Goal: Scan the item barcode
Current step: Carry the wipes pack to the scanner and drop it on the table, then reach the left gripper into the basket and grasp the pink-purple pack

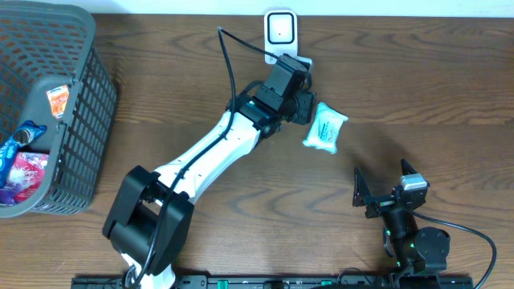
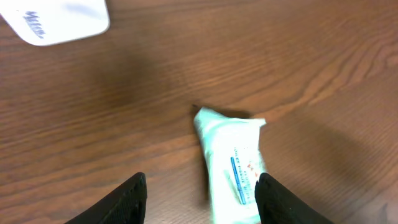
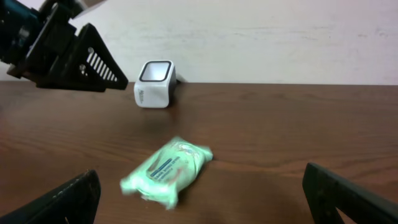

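Note:
The item is a pale green tissue pack (image 1: 325,128) with a blue label, lying right of the white barcode scanner (image 1: 280,30) at the table's back edge. My left gripper (image 1: 303,106) hangs just left of the pack. In the left wrist view the left gripper (image 2: 202,202) is open, and the pack (image 2: 233,165) lies loose by its right finger, not pinched. The right wrist view shows the pack (image 3: 166,169) blurred, in front of the scanner (image 3: 155,84). My right gripper (image 3: 205,202) stands open and empty near the front edge (image 1: 385,183).
A dark mesh basket (image 1: 80,120) holding several packaged goods stands at the far left. The left arm stretches diagonally from the front left towards the scanner. A pale wall runs along the back of the wooden table (image 1: 418,72).

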{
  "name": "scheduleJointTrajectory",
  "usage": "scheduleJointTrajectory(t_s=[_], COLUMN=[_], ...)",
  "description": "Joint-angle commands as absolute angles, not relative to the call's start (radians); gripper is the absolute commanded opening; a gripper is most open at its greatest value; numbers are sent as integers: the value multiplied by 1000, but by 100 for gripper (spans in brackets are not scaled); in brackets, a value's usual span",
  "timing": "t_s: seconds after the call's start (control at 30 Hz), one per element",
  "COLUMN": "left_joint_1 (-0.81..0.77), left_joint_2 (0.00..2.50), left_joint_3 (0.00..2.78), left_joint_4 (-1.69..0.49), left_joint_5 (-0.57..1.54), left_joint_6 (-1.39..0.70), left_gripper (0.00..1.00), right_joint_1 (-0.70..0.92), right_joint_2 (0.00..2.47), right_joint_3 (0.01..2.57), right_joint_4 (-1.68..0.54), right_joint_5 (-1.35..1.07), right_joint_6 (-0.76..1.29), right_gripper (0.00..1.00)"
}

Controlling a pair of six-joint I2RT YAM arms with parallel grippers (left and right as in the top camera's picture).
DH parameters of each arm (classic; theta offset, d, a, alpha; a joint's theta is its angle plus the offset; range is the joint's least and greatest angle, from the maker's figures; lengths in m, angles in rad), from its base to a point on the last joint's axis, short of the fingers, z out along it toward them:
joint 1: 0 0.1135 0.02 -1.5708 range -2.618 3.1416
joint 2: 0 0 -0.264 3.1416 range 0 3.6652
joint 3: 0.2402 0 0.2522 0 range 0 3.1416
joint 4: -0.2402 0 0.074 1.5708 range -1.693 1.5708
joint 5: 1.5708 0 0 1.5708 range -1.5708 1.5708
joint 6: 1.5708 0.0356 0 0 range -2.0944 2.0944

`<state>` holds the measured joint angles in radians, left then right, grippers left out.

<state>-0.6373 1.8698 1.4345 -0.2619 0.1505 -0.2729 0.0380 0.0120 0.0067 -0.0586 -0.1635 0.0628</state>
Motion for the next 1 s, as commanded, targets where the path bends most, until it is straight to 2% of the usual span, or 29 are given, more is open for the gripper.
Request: scheduleJointTrajectory(t_s=[0.0,0.27,0.6,0.77,0.8,0.87,0.97], left_joint_1=[-593,-387,108,344,381,439,516], left_joint_2=[1768,1538,1322,1351,1369,1406,1477], left_joint_3=[1438,1438,1438,1438,1437,1437,1437], left_joint_4=[-265,-356,-487,-581,-605,-645,-696], left_joint_5=[137,68,-231,-237,-237,-238,-287], left_joint_6=[-261,-176,-176,-176,-176,-186,-324], left_gripper=[57,57,59,65,68,81,86], right_joint_1=[43,43,43,43,43,43,43], right_joint_2=[7,7,7,7,7,7,7], right_joint_3=[5,5,5,5,5,5,5], right_joint_4=[-63,-63,-63,-63,-63,-63,-63], right_joint_5=[-162,-162,-162,-162,-162,-162,-162], right_joint_6=[54,54,54,54,54,54,54], right_gripper=[99,99,99,99,98,99,99])
